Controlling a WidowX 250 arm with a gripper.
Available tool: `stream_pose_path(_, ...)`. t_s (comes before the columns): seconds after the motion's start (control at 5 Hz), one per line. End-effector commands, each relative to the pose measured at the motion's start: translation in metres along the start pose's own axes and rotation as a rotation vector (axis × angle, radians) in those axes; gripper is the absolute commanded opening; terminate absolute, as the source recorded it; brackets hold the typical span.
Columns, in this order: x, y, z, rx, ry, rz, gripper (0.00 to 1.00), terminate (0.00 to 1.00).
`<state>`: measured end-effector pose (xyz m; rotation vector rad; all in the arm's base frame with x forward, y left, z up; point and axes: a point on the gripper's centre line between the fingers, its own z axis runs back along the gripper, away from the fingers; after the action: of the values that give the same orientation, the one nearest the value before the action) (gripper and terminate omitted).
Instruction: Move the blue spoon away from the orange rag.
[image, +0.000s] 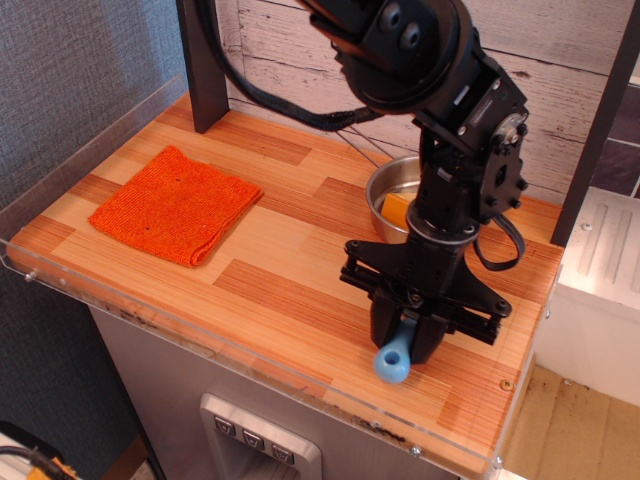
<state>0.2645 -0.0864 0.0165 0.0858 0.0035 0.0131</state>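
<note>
The blue spoon (394, 359) is held in my gripper (405, 340); only its light-blue handle with the hole at its end shows, sticking out below the fingers near the table's front edge. Its grey bowl is hidden between the fingers. The gripper points down, shut on the spoon, at the front right of the wooden table. The orange rag (176, 204) lies flat and folded at the left of the table, far from the spoon and the gripper.
A steel pan (392, 195) holding a yellow-orange wedge block (399, 209) stands behind the arm at the back right. A clear plastic rim (250, 350) runs along the table's front and left edges. A dark post (203, 65) stands at the back left.
</note>
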Motion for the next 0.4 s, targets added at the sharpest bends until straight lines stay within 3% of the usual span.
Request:
stream_pose_path(0.0,-0.0015,0.0177,0.0075,-0.01,-0.012,0.019,1.0,0.0)
stream_pose_path(0.2,-0.0011,0.0203,0.0142,-0.037,-0.021,-0.006,1.0,0.0)
